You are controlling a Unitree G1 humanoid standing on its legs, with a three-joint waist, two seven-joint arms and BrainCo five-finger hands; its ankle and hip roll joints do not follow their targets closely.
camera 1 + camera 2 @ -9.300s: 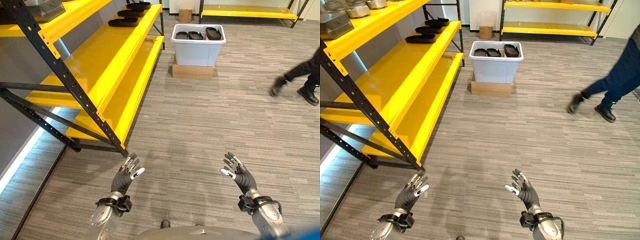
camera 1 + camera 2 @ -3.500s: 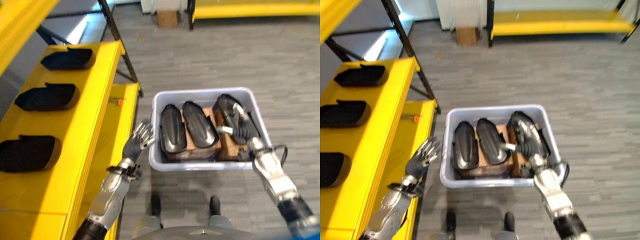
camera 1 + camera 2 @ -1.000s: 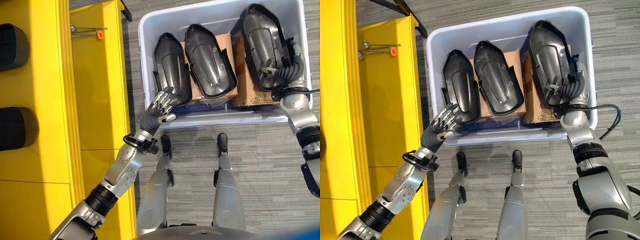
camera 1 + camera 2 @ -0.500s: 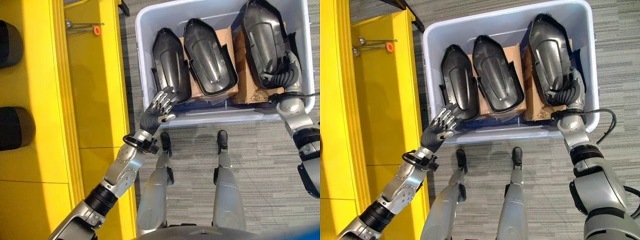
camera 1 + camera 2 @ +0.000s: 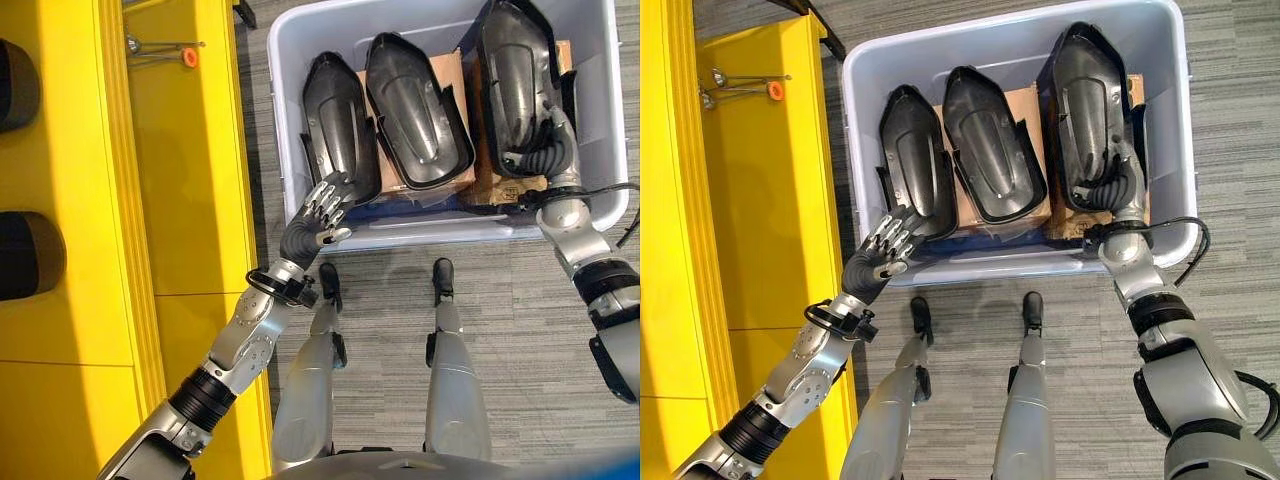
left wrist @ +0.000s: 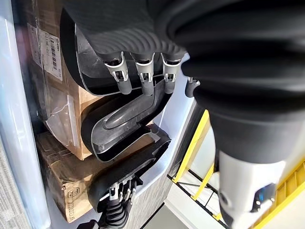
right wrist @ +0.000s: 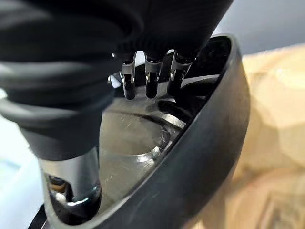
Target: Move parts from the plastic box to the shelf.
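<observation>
Grey plastic box point(image 5: 1175, 120) on cardboard carton on striped grey carpet point(image 5: 1240, 330) beside yellow shelf point(image 5: 760, 200).

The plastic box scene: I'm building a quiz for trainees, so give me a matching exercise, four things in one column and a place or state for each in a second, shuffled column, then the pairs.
Things:
1. right hand
2. left hand
3. cardboard cartons
4. orange-tipped tool

Places or states:
A. lying on the yellow shelf
B. fingers straight, held at the near left corner of the plastic box
C. under the black parts in the box
D. open at the near end of the rightmost black part

Pairs: 1-D, 2-B, 3-C, 4-A
</observation>
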